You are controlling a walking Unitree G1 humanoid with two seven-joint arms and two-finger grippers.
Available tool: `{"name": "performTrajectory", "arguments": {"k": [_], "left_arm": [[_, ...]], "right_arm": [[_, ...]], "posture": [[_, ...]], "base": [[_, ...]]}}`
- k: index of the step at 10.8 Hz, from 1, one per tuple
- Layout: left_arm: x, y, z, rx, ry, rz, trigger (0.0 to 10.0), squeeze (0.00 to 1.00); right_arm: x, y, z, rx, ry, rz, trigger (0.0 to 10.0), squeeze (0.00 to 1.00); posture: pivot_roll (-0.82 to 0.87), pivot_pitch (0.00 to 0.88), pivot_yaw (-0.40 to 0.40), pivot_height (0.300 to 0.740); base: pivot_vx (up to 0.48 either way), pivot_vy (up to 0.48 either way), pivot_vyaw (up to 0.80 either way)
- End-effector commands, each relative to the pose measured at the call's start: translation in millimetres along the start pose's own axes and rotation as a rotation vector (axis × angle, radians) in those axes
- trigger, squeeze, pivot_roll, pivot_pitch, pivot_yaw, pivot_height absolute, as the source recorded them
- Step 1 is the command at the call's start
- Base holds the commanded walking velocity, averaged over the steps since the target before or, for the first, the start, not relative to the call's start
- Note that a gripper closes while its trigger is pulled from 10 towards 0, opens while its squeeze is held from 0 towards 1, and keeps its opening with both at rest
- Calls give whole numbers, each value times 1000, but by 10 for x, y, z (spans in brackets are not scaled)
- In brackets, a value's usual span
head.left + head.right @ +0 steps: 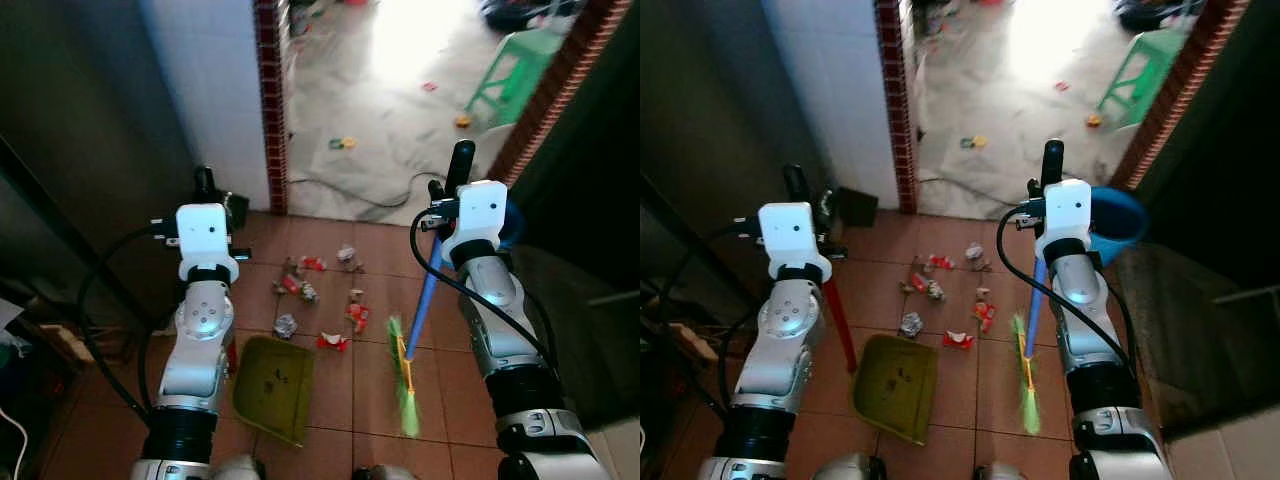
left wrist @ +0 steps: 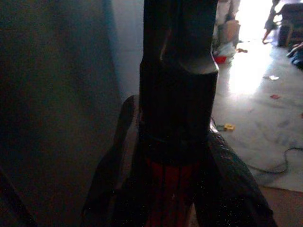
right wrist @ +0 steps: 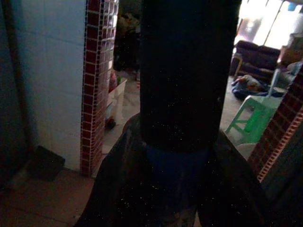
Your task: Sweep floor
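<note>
The broom (image 1: 418, 330) stands tilted on the terracotta tiled floor (image 1: 330, 400), its blue handle slanting down from the right gripper (image 1: 459, 170) to a green brush head that rests on the tiles just right of the litter. The right gripper is closed around the black grip at the top of that handle; in the right wrist view the two black fingers (image 3: 118, 175) clamp either side of the dark shaft, with the blue part showing just below the black sleeve.

The yellow-green dustpan (image 1: 273, 388) lies on the floor to the left of the brush head, its open mouth turned toward the litter. A red handle (image 1: 840, 325) rises from it up to the left gripper (image 1: 206, 186), which is closed around the handle's black upper end; the left wrist view shows its fingers (image 2: 227, 179) pressed against the shaft where black meets red.

Between and just beyond the dustpan and the brush lies the scattered litter (image 1: 318, 295): crumpled grey scraps, red and white wrappers, spread loosely over a few tiles.

Further out, a doorway edged with red brick (image 1: 270, 110) opens onto a pale, brightly lit floor where a black cable (image 1: 360, 192) snakes across and a few more coloured scraps lie. A green plastic stool (image 1: 515, 70) stands there toward the right. A blue basin (image 1: 1118, 222) sits just behind the right arm, by the brick edge on that side. White tiled wall (image 1: 205, 90) fills the area left of the doorway.
</note>
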State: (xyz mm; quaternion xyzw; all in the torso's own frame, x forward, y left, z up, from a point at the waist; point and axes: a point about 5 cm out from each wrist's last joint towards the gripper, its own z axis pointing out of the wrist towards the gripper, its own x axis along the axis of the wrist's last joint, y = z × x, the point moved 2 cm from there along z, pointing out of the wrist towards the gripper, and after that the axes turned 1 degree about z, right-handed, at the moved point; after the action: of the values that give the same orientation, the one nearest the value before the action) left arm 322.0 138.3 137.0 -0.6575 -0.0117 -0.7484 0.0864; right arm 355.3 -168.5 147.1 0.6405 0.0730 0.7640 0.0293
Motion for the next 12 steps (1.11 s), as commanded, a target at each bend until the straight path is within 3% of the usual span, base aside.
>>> {"name": "performTrajectory", "arguments": {"k": [1,6,12], "left_arm": [[130,2,24,0,59,-8,10000,0],[125,18,8,6,53,-14,10000,0],[155,37,6,23,75,0,10000,0]], "right_arm": [[123,-2,22,9,57,-9,10000,0],[108,-15,22,25,47,-12,10000,0],[83,-28,17,46,36,-21,10000,0]], "posture": [[23,54,-18,740],[31,67,-37,740],[29,61,-48,740]], "base": [[480,0,0],[420,0,0],[0,0,0]]}}
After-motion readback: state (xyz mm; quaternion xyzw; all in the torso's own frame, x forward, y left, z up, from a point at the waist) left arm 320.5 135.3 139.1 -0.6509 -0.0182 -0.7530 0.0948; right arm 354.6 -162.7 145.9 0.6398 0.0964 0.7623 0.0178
